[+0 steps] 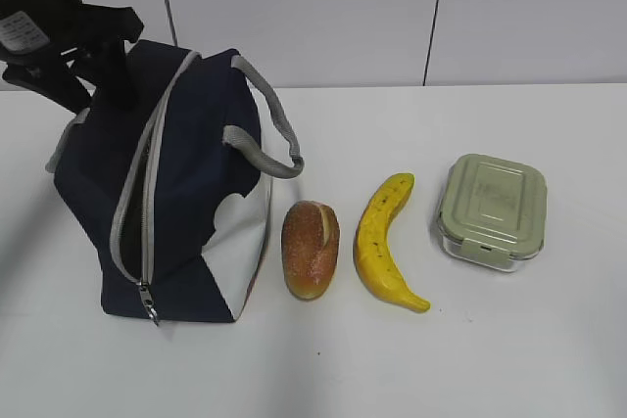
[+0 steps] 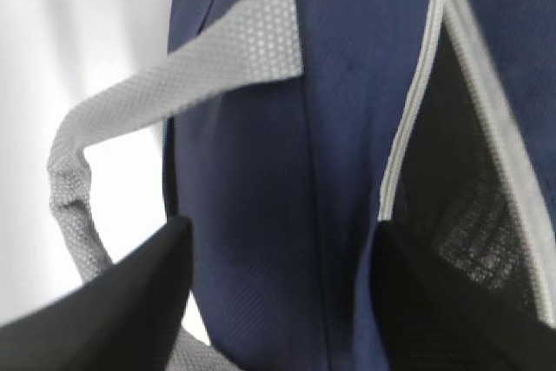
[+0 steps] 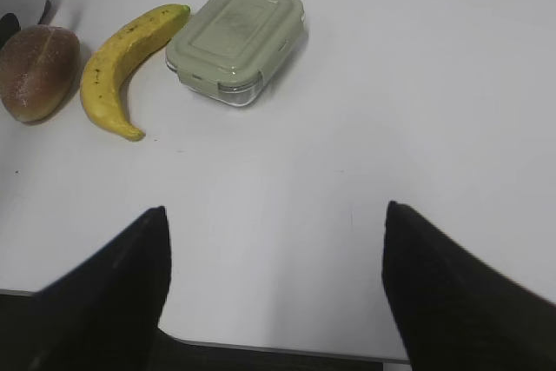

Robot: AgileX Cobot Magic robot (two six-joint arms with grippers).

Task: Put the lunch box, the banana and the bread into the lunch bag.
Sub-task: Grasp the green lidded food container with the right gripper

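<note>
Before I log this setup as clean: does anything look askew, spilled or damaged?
Nothing stands out. The lunch bag stands with its zipper open, and the bread, banana and closed lunch box lie apart on the table, intact.

Laboratory-style test bench: plain white tabletop (image 1: 509, 340) against bare white wall panels (image 1: 323, 17) with dark vertical seams; black robot arm hardware (image 1: 59, 36) at upper left; staged household props only, e.g. navy-blue fabric lunch bag with grey zipper (image 1: 196, 144) and sage-green-lidded rounded-rectangular container (image 1: 492, 209). No furnishings of a home or kitchen.
</note>
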